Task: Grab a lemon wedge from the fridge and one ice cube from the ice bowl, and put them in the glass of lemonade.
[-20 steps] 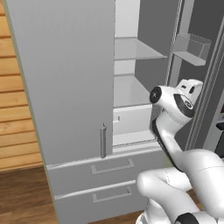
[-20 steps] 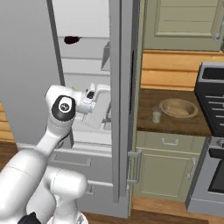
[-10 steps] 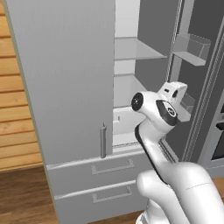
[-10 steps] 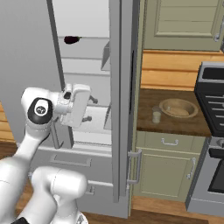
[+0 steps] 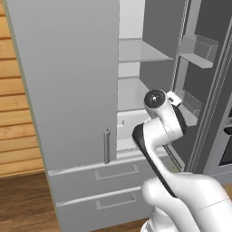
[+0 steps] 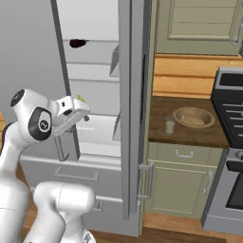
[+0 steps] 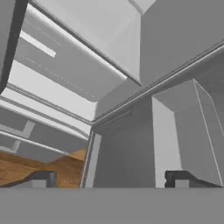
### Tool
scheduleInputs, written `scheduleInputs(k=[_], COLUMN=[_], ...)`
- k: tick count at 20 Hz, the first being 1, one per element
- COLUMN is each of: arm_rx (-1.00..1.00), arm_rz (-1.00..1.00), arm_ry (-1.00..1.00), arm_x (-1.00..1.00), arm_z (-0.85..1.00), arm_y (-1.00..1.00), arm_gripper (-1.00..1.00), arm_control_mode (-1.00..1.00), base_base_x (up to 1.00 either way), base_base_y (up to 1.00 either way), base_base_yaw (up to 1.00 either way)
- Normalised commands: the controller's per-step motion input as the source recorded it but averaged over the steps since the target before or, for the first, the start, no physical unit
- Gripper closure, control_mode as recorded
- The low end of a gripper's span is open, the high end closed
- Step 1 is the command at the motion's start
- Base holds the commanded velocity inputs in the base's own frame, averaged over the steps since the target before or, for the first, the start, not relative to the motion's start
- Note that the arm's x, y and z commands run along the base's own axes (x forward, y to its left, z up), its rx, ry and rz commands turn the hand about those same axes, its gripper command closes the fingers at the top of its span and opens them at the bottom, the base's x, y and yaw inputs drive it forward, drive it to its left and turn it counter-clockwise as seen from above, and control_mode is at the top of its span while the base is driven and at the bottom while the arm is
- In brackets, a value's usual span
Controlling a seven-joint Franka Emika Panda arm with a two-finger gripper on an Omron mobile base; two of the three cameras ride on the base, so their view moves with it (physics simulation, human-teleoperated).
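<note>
Here's the fridge (image 5: 68, 81), tall and light grey, 1 door swung open and 1 shut with 1 vertical bar handle (image 5: 107, 145) on it. Count 2 drawers (image 5: 113, 172) stacked below. Inside, 2 white shelves (image 5: 136, 50) show from the left base view, plus 2 door bins (image 5: 199, 45) on the open door.

The gripper (image 7: 109, 180) sits in front of the open compartment, pointing down toward the fridge's lower front, and its 2 dark fingertips (image 7: 41, 178) stand wide apart with nothing between them, so the pincer is spread and carrying nothing. From the right base view the hand (image 6: 71, 114) hangs just in front of the shelves.

There's the lemon wedge (image 6: 80, 98), 1 tiny lime-green piece, peeking just above the hand on a middle shelf; whether the hand touches it I can't tell. 1 dark maroon elongated item (image 6: 77, 43) lies on a higher shelf.

Over on the wooden counter (image 6: 190, 137) to the right: 1 glass of lemonade (image 6: 170, 125) and 1 ice bowl (image 6: 193, 116), tan and shallow, just beside each other. 1 dark stove (image 6: 230, 109) at the far right. No brands or writing readable anywhere.
</note>
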Motion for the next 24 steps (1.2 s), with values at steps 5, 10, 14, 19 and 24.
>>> scheduleInputs(k=[5, 10, 14, 19, 24], arm_rx=[0.88, 0.18, 0.05, 0.0, -0.01], arm_rz=[0.34, 0.09, 0.0, 0.0, -0.01], arm_ry=[-0.01, 0.06, 0.07, 0.04, 0.15], arm_x=[0.12, 0.0, -0.03, -0.02, 0.0], arm_z=[-0.53, 0.33, 0.29, 0.0, -0.3], arm_y=[0.27, 0.38, 0.69, 0.96, 0.89], arm_gripper=[-1.0, -1.0, -1.0, -1.0, -1.0], arm_control_mode=[-1.0, -1.0, -1.0, -1.0, -1.0], base_base_x=[0.0, 0.0, 0.0, 0.0, 0.0], base_base_y=[0.0, 0.0, 0.0, 0.0, 0.0], base_base_yaw=[0.0, 0.0, 0.0, 0.0, 0.0])
